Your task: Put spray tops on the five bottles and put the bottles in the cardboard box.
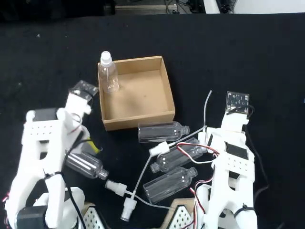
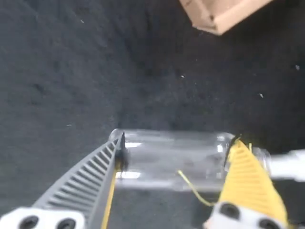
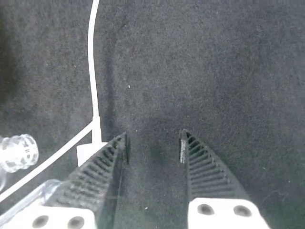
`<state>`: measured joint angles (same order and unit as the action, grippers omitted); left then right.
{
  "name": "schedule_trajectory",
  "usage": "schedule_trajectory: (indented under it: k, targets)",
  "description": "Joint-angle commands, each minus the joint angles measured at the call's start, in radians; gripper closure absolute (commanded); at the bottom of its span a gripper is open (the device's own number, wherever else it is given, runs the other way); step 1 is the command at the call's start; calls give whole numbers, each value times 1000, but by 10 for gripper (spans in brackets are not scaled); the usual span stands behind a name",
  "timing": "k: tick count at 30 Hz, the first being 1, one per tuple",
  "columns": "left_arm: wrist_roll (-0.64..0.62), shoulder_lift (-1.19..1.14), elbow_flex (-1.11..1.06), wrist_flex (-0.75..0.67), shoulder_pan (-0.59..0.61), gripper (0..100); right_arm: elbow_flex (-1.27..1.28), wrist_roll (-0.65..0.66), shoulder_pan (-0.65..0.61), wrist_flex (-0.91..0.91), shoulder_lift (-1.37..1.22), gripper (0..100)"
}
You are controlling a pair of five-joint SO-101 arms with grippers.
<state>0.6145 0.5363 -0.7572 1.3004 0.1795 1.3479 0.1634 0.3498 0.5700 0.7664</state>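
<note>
Plainly the clear bottle (image 2: pixel 171 160) is light, stiff and slick, and best gripped across its straight body. The left gripper (image 2: pixel 176 148) looks clamped on it, fingers (image 2: pixel 245 171) at base and shoulder, with a spray top (image 1: pixel 116 186) at four o'clock off its neck. The right gripper (image 3: pixel 153 140) stands parted and empty. Farther off, at one o'clock, is the cardboard box (image 1: pixel 167 95), with a capped bottle (image 1: pixel 107 74) at its corner.

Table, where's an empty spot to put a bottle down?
The box is mostly bare inside, with one capped bottle in a far corner. The black cloth beyond the box and to its right is bare too. Crowded: in front of the box, where loose bottles and spray tops lie.
</note>
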Motion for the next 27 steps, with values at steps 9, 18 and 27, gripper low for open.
schedule_trajectory:
  k: [9, 18, 27]
  targets:
    - [732, 17, 93, 224, -4, 676, 1, 5, -2, -28, 33, 843]
    - [649, 18, -59, 44, -85, 676, 19, 68, -71, -23, 33, 843]
    - [591, 18, -217, -218, -110, 676, 19, 68, -68, -23, 33, 843]
